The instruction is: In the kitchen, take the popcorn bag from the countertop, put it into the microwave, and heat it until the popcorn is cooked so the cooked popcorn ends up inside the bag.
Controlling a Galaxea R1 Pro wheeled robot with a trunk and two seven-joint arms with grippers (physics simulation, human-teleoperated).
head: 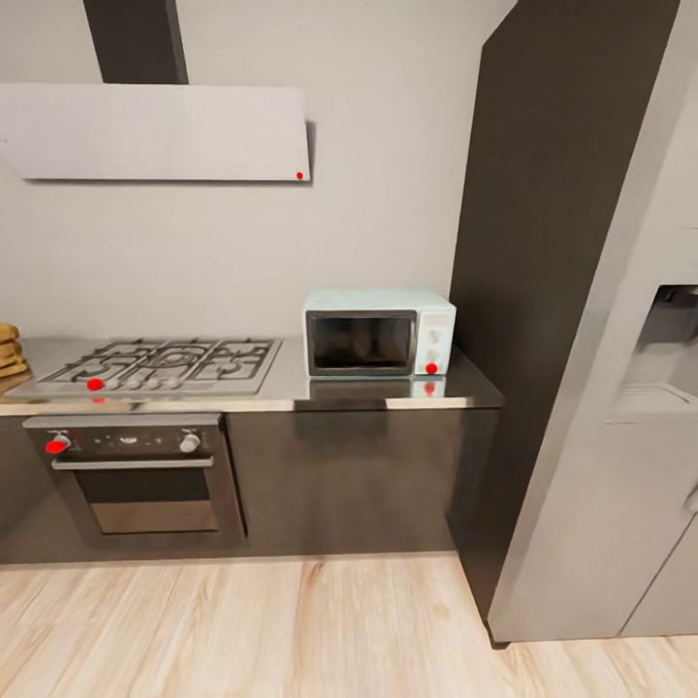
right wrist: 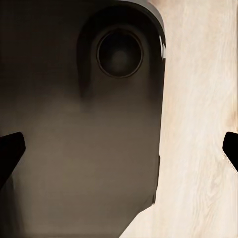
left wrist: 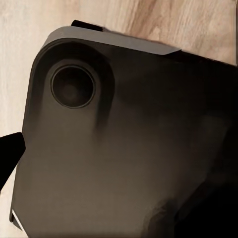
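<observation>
Closed microwave (head: 378, 332) on countertop (head: 388, 393)

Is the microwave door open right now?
No, in the head view the microwave sits on the countertop with its dark-framed glass door flat against the front, closed.

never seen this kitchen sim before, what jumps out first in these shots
The pale blue-white microwave, door shut, sits at the right end of the glossy steel countertop, beside a tall dark cabinet panel. Left of it lies the gas hob, with the oven below and a hood on the wall above. A tan-brown object peeks in at the counter's far left edge.
</observation>
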